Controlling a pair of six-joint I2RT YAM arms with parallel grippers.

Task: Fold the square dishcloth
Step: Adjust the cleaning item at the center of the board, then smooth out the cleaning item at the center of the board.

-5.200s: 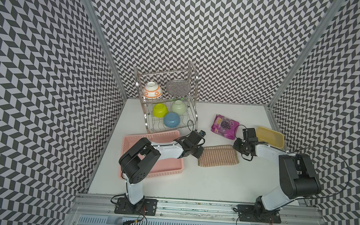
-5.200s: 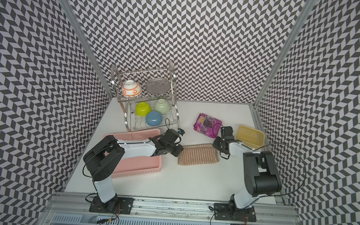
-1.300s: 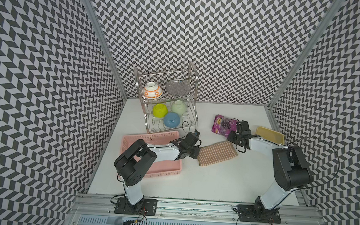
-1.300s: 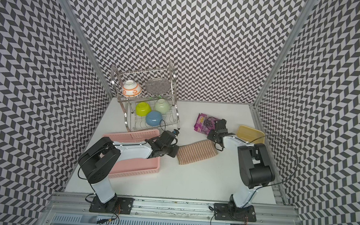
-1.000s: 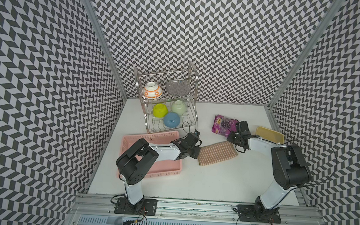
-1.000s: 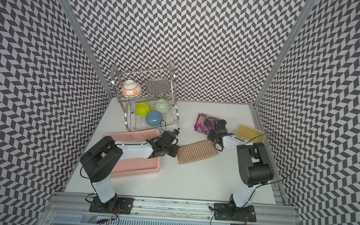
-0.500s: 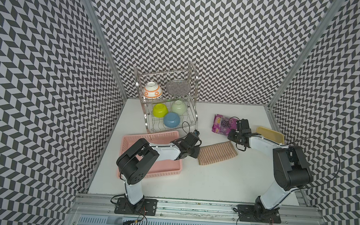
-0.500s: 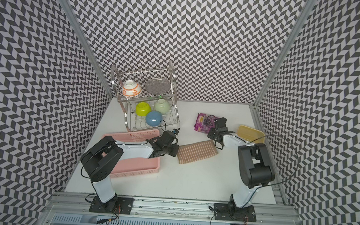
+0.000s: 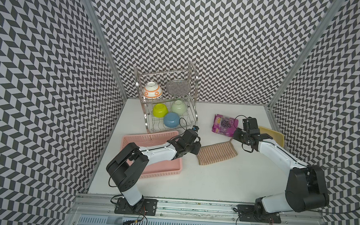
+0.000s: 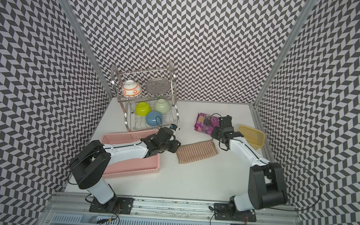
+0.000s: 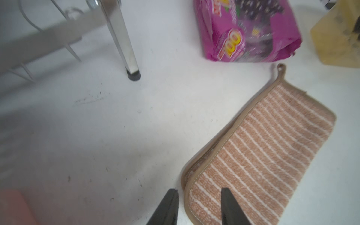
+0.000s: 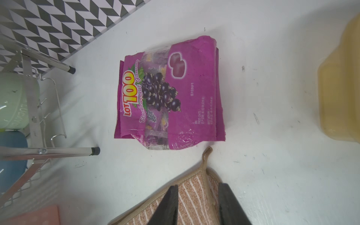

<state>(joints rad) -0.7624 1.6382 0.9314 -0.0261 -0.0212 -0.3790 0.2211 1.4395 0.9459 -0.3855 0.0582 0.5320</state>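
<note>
The square dishcloth point(image 9: 216, 154) lies on the white table, folded in half into a tan striped rectangle with its corner loop point(image 12: 206, 153) pointing at the purple bag. In both top views my left gripper point(image 9: 197, 150) sits at its left end and my right gripper point(image 9: 233, 139) at its far right corner. In the left wrist view the left gripper point(image 11: 199, 191) stands open, one finger on bare table and one over the dishcloth point(image 11: 263, 155). In the right wrist view the right gripper point(image 12: 197, 187) stands open over the dishcloth point(image 12: 191, 204) corner, gripping nothing.
A pink basket point(image 9: 151, 138) lies under my left arm. A metal dish rack point(image 9: 193, 109) with several bowls stands behind it. A purple candy bag point(image 9: 224, 124) lies just beyond the cloth, and a yellow tray point(image 9: 277, 137) sits beside my right arm.
Both grippers have opened and let go of the cloth's corners. The cloth's far edge, raised a second ago, now lies flat. Both arms stay at the cloth's ends.
</note>
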